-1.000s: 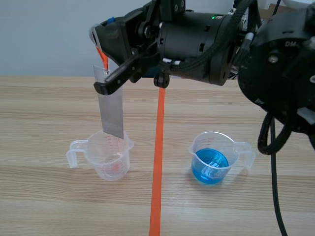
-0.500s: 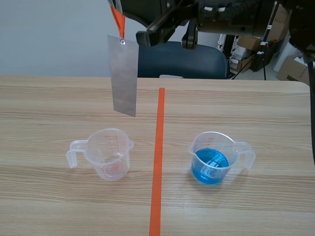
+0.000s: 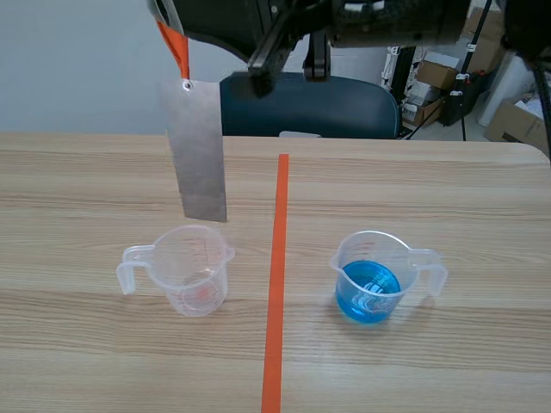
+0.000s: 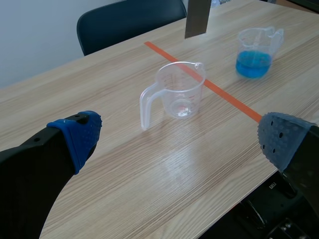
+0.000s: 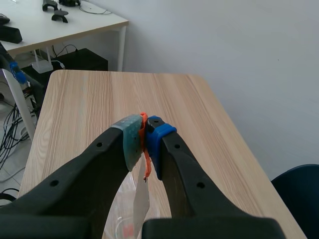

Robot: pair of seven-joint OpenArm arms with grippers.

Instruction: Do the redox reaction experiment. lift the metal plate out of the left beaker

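even bright light, soft shadows, sharp focus

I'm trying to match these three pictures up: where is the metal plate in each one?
Scene view: the metal plate hangs in the air just above the empty beaker.
Left wrist view: only its lower end shows, beyond the empty beaker.
Right wrist view: it hangs under the right pincer, which is shut on its orange tag.
Shared landmark: the empty beaker, faint below the plate in the right wrist view.
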